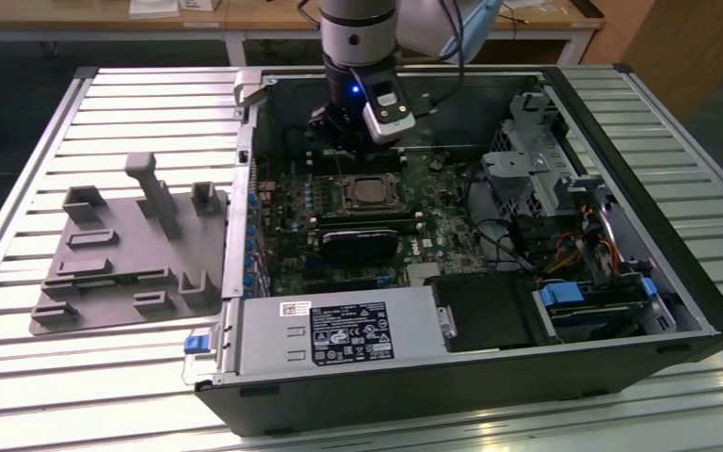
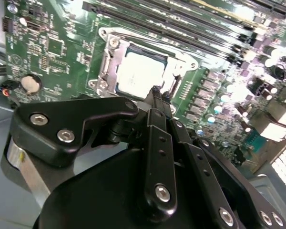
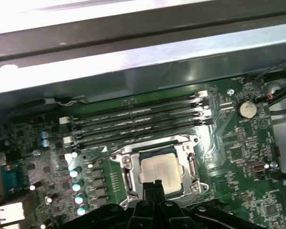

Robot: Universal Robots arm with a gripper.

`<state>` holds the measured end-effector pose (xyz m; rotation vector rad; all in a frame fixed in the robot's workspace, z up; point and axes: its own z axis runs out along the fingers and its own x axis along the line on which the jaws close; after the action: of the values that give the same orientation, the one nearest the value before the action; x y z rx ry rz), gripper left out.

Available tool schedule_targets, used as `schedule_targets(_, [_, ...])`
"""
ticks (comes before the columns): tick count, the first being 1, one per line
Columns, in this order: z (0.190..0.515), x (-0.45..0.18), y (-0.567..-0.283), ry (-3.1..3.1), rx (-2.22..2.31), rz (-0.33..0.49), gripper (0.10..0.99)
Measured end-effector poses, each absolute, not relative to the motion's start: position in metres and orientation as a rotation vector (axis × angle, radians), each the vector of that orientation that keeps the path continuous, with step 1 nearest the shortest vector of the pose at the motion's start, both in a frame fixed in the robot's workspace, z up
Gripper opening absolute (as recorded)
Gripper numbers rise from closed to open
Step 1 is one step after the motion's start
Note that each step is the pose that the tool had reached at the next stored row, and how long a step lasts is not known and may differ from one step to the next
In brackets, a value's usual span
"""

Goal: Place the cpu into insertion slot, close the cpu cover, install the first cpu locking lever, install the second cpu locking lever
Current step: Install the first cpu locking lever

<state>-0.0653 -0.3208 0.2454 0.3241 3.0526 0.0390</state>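
- My jaws are pressed together with nothing between them; in the first wrist view their tips hang just over the edge of the cpu cover (image 3: 189,164) on the side away from the memory slots (image 3: 138,126)
- The cpu (image 3: 157,169) lies flat in the insertion slot (image 3: 155,151), pale metal top up; the cover looks laid down around it, its window framing the chip
- I judge the work to be at a locking lever: a thin wire lever (image 2: 175,82) stands just beside the tips in the second wrist view
- To do it well I'd keep the tips on the wire itself, press it down and tuck it under its catch, staying off the chip's top and the green motherboard (image 3: 238,157)
- The chip is square, so it has no real long axis; its edges run parallel to the memory slots, and the lever seems to lie along one side of the socket
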Motion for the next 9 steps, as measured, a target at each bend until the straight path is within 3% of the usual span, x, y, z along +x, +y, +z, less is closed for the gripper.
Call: schedule_targets(9, [0.245,-0.086,-0.321,3.053,0.324,0.039,0.102])
